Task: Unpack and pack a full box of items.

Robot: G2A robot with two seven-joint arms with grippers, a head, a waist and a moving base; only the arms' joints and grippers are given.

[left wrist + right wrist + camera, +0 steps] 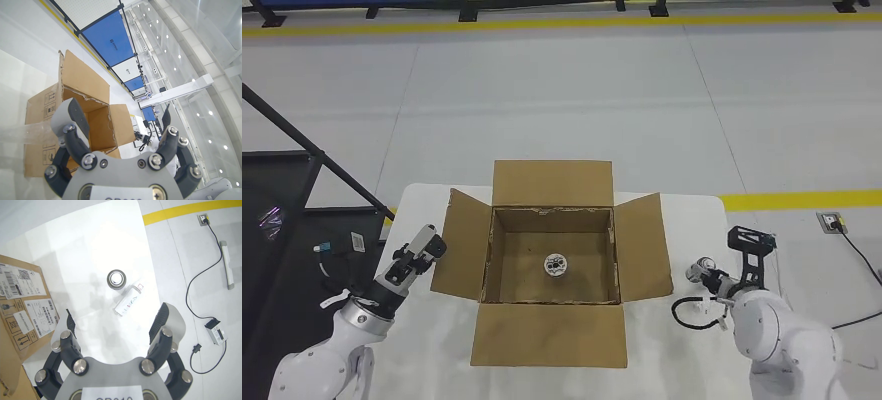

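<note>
Top view first: looking down on a cardboard box (552, 182) with all four flaps folded out, presumably for clear access straight in from above. Just one small round white item (555, 264) left on the floor inside, near the middle.

Right wrist view: spotting a metal can (116, 279) standing upright and a white bottle (128, 300) lying on its side, just beside each other, out on the table (85, 237) off the box's right flap. Guessing unpacked stuff parked close by for easy repacking, so reads like late in the unpack half.

Right gripper (115, 315) spread wide, nothing in it, hanging above that pair and touching neither. Left gripper (121, 109) also wide open and empty, parked just beside the box's left flap, pointed outward past the box.

Probably worth going for that last piece inside next, though no way of telling with which arm.
</note>
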